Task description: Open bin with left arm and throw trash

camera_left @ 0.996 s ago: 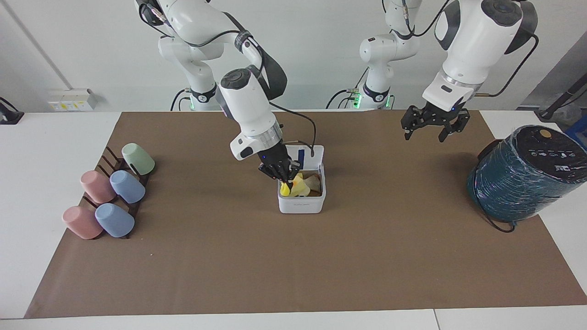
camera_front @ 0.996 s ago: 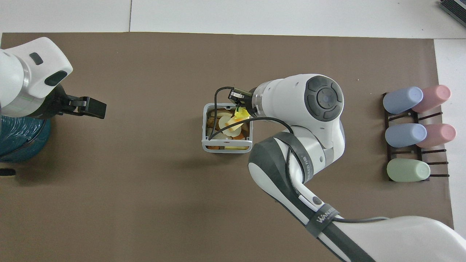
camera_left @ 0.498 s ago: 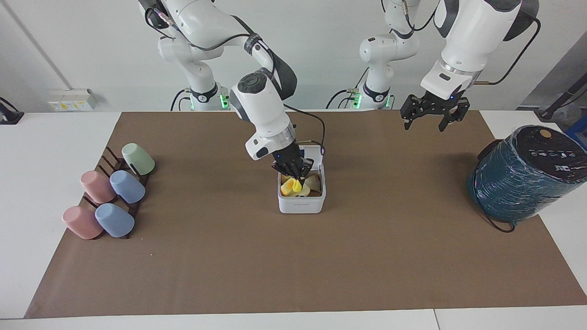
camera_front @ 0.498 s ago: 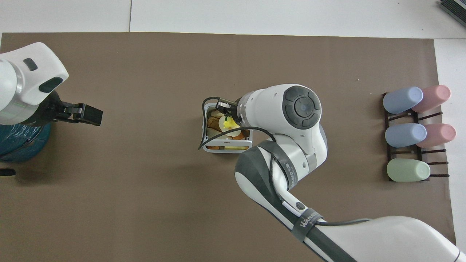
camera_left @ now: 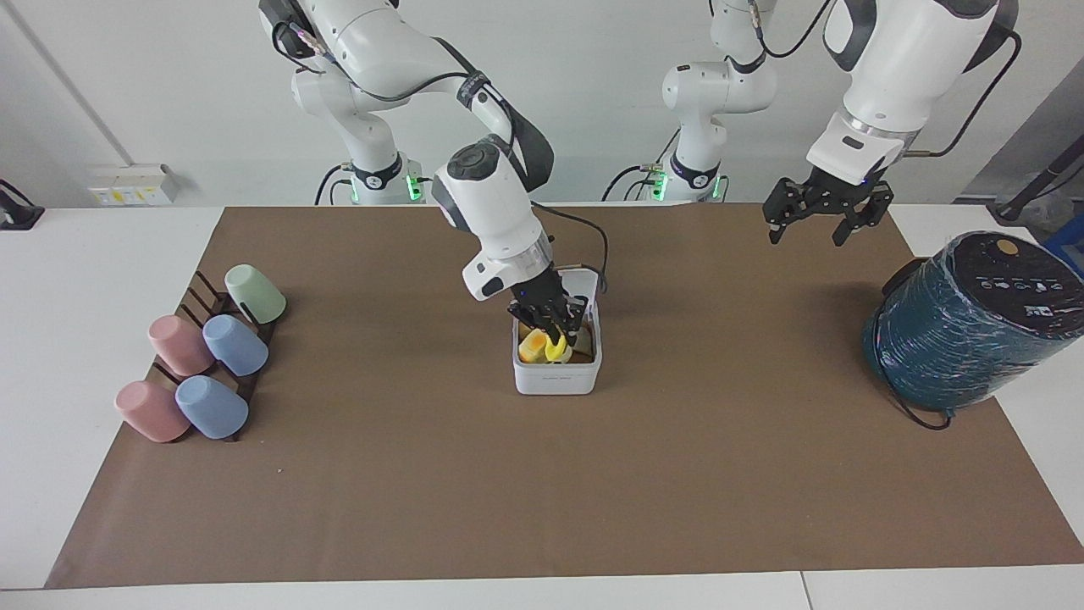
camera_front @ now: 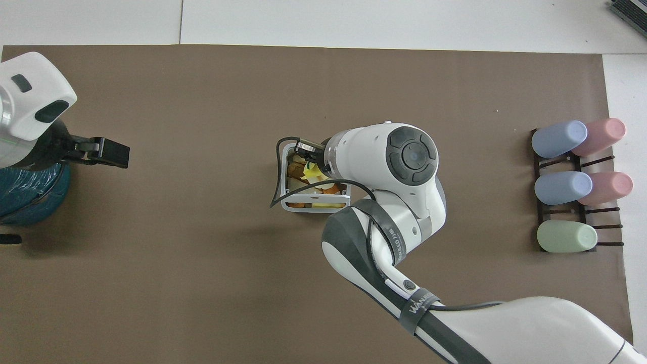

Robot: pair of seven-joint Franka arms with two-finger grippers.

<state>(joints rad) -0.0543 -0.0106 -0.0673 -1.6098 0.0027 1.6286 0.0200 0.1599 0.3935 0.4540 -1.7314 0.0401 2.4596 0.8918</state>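
The white bin (camera_left: 556,379) stands in the middle of the brown mat with its lid (camera_left: 587,282) hinged up on the side nearer the robots. It also shows in the overhead view (camera_front: 313,206). My right gripper (camera_left: 552,329) reaches down into the open bin and is shut on the bright yellow scrap (camera_left: 556,347), which also shows from overhead (camera_front: 312,175). An orange-edged yellow wedge (camera_left: 533,344) and pale pieces lie in the bin beside it. My left gripper (camera_left: 826,222) is open and empty, raised over the mat near the teal appliance; from overhead it shows too (camera_front: 108,152).
A big dark teal round appliance (camera_left: 974,322) stands at the left arm's end of the table with a black cable on the mat. A dark rack with several pastel cups (camera_left: 212,356) lies at the right arm's end.
My right gripper has carried the yellow scrap from the bin's edge to over its inside and lowered it. My left gripper has drifted toward the left arm's end of the table.
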